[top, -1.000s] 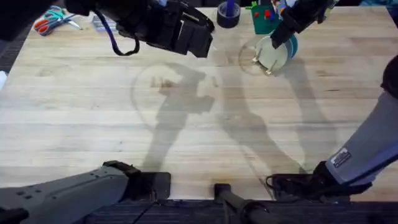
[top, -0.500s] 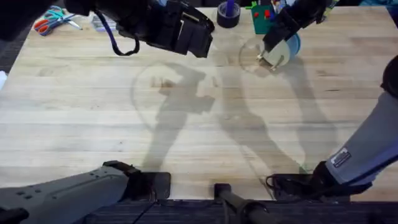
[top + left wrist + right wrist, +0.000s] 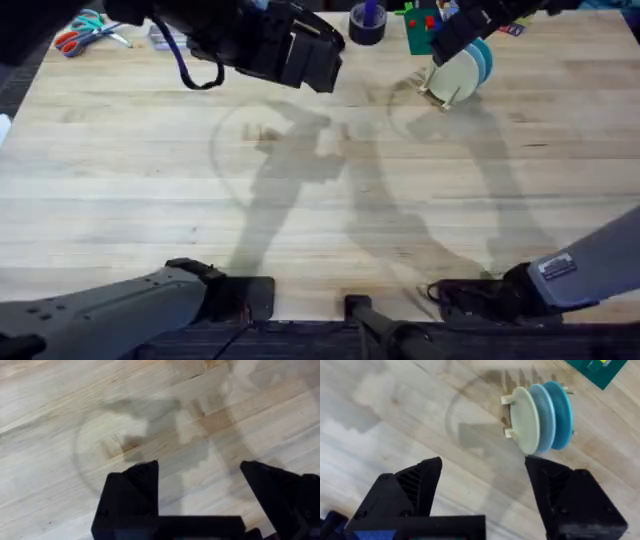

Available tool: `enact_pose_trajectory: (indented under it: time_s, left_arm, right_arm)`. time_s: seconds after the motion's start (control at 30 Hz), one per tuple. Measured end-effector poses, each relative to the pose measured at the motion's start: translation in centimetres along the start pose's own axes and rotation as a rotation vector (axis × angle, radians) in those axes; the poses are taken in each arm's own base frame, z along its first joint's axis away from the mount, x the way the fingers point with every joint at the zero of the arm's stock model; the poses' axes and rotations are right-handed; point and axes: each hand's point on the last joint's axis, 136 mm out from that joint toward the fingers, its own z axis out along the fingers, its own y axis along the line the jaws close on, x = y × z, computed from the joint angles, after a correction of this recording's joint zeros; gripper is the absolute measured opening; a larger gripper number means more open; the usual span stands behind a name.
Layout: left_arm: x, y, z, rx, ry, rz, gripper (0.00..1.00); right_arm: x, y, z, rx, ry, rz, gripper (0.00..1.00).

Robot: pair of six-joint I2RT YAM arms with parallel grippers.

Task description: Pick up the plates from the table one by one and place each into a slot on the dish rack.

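**Fig.: Plates racked, right arm above the rack**

**Overhead.** Dish rack (image 3: pixel 432 88) sits at the far right of the table (image 3: pixel 300 230), just in front of a green brick board (image 3: pixel 424 30). Plates stand on edge in it: cream plate (image 3: pixel 452 75) nearest the camera, blue plates (image 3: pixel 478 60) behind. Right gripper (image 3: pixel 447 35) hangs over the rack's far side; finger gap can't be read from here. Left gripper (image 3: pixel 310 60) hovers over bare wood w/ nothing under it. Scissors (image 3: pixel 78 32) and a tape roll (image 3: pixel 367 24) lie at the far edge. No loose plate is visible on the tabletop, so the task looks near or at its end. Judgement: step in hand is clearing away from the rack; do it by lifting straight up, w/o sideways drift, since a brush could tip the light rack or knock a plate out of its slot.

**Left wrist.** Adds what overhead can't: left fingers (image 3: pixel 135 485) are spread wide, empty, only shadowed grain betw. them.

**Right wrist.** Right fingers (image 3: pixel 415 485) spread wide, empty, clear of the plates. Also shows pegs beside the cream plate, each plate upright in a separate slot.
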Motion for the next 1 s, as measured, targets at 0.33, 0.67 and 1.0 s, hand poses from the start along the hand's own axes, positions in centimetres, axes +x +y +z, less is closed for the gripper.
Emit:
enact_pose_trajectory:
  time_s: [0.33, 0.67, 1.0]
  left_arm:
    - [0.0, 0.0, 0.0, 0.0, 0.0, 0.0, 0.993]
    - [0.0, 0.0, 0.0, 0.0, 0.0, 0.0, 0.993]
    - [0.0, 0.0, 0.0, 0.0, 0.0, 0.0, 0.995]
  right_arm:
    - [0.8, 1.9, -6.6, 0.05, -0.133, 0.034, 0.994]
    - [4.7, 4.0, -10.5, 0.072, -0.202, 0.094, 0.995]
    - [11.5, 6.8, -8.3, 0.037, -0.126, 0.188, 0.995]
